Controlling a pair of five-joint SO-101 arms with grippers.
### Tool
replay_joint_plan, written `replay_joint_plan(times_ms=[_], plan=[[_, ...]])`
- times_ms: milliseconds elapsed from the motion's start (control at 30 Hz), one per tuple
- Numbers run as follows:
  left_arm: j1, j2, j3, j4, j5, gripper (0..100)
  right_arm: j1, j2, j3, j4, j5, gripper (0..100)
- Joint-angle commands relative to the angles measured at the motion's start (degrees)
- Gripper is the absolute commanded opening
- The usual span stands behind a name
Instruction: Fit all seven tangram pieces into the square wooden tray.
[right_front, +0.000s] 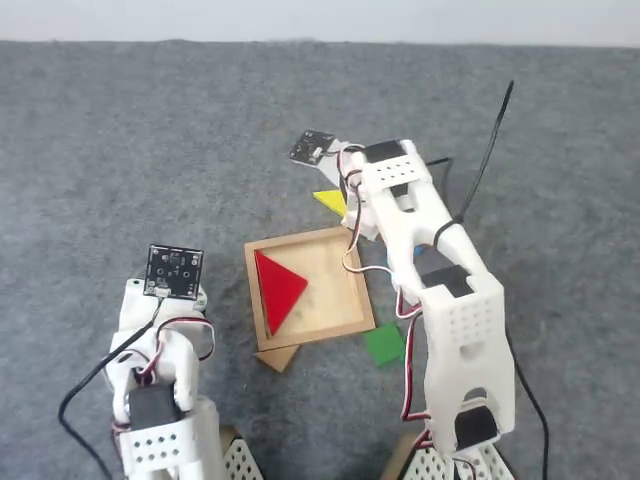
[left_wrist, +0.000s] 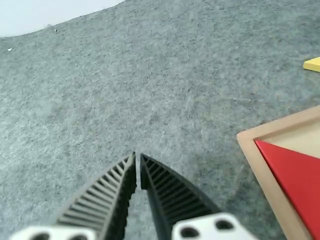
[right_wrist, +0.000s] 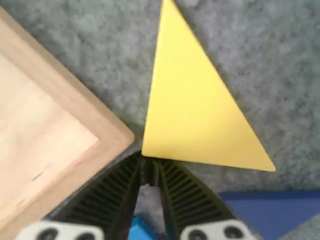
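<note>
The square wooden tray (right_front: 352, 290) lies mid-table with a red triangle (right_front: 277, 287) in its left half. In the right wrist view my right gripper (right_wrist: 147, 162) is shut with nothing in it. Its tips meet a corner of the yellow triangle (right_wrist: 192, 115), just beside the tray's corner (right_wrist: 95, 135). A blue piece (right_wrist: 272, 210) lies close by it. That yellow triangle (right_front: 330, 200) sits on the mat behind the tray, half under the right arm. My left gripper (left_wrist: 138, 159) is shut and holds nothing, over bare mat left of the tray (left_wrist: 250, 145) and the red triangle (left_wrist: 295, 170).
A green piece (right_front: 384, 343) lies on the grey mat off the tray's near right corner. A tan wooden triangle (right_front: 280, 357) pokes out under its near edge. The right arm (right_front: 440, 290) stretches over the tray's right side. Open mat spreads to the left and back.
</note>
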Motion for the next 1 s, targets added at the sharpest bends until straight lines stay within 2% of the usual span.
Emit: replay_joint_plan(times_ms=[0,167,267,500,567,733,833,967], plan=[[-0.35,-0.79,-0.92,0.09,-0.62,2,-2.24,-2.95,-1.49,0.4,-0.44,0.6],[-0.35,-0.79,-0.92,0.09,-0.62,2,0.48,-6.02,-8.0,5.32,-0.18,0.6],[-0.35,-0.79,-0.92,0.09,-0.62,2,0.31,-6.81,-12.22,10.33,5.1,2.7],[-0.35,-0.79,-0.92,0.09,-0.62,2,-2.86,-6.55,-14.77,11.47,16.53,28.0],[-0.35,-0.79,-0.92,0.09,-0.62,2,-3.21,-5.67,-14.86,8.22,15.91,30.3],[-0.35,-0.79,-0.92,0.09,-0.62,2,-2.86,-1.63,-14.86,-2.07,9.76,27.6],[-0.35,-0.79,-0.92,0.09,-0.7,2,-3.03,1.01,-16.62,-1.8,9.32,30.7],[-0.35,-0.79,-0.84,0.09,-0.7,2,-3.21,6.02,-22.42,-1.01,5.19,35.5]])
